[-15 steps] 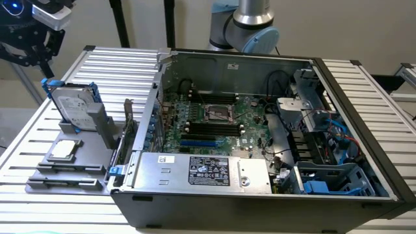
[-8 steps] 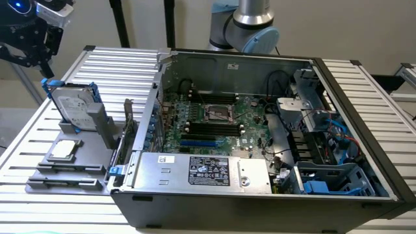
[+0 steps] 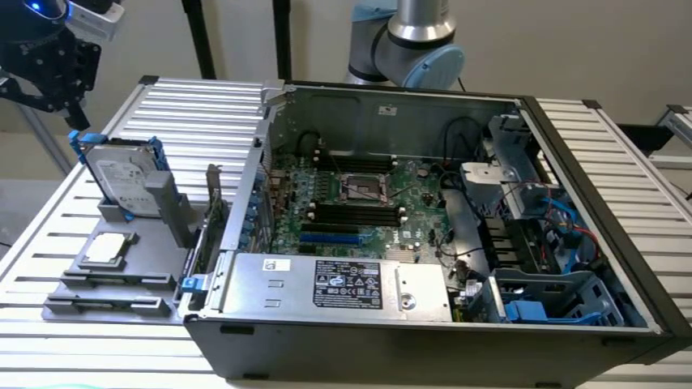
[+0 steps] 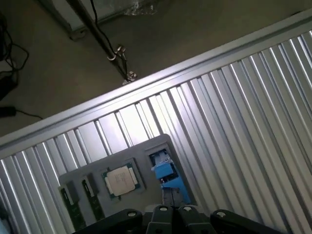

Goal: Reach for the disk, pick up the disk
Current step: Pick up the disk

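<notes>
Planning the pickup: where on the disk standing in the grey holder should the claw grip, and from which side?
The disk stands nearly upright, its lower end seated in the grey holder, a grey post in front of part of its label face. Only the top end stands free, so probably come down from above and pinch its thin body, label face to back.

Robotics lab or test workshop, set up for PC teardown. An open desktop computer case (image 3: 433, 352) lies on a ribbed aluminium counter (image 3: 617, 154) with its motherboard (image 3: 357, 203) exposed. A grey parts fixture (image 3: 108, 306) just beside the case holds a disk (image 3: 121, 182) and a CPU chip (image 3: 106, 247). A robot arm (image 3: 416, 49) and black stand poles (image 3: 200, 40) are behind the case. Bare floor (image 4: 58, 73) with loose cables (image 4: 12, 53).
</notes>
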Controlling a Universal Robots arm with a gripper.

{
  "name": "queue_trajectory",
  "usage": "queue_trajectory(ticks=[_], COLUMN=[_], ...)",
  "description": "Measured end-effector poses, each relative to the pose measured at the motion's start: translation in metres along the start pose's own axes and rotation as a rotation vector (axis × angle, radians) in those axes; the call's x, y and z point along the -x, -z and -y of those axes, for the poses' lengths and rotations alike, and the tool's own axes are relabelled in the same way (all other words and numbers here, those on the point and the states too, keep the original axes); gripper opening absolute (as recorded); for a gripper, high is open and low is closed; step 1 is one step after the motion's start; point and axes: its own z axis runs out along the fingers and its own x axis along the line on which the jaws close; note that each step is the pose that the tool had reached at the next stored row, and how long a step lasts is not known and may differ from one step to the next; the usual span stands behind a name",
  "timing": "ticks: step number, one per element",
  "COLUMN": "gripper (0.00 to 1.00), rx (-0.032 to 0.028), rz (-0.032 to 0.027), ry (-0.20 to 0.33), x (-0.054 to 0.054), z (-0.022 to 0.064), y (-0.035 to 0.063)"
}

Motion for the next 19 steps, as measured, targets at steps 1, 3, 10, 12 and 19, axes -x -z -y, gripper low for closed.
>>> queue_trajectory(ticks=[1,3,10,12,19], gripper=[0.11,0.11,0.11,0.11,0.11], rx=[0.0000,0.0002,0.0009,0.0013,0.0054], rz=[-0.0007,-0.0020,-0.0058,-0.0056,0.0065], ry=[0.018,0.054,0.173,0.196,0.235], x=[0.0000,0.0000,0.0000,0.0001,0.0019], z=[0.0000,0.0000,0.0000,0.0000,0.0045], y=[0.0000,0.0000,0.0000,0.0000,0.0001])
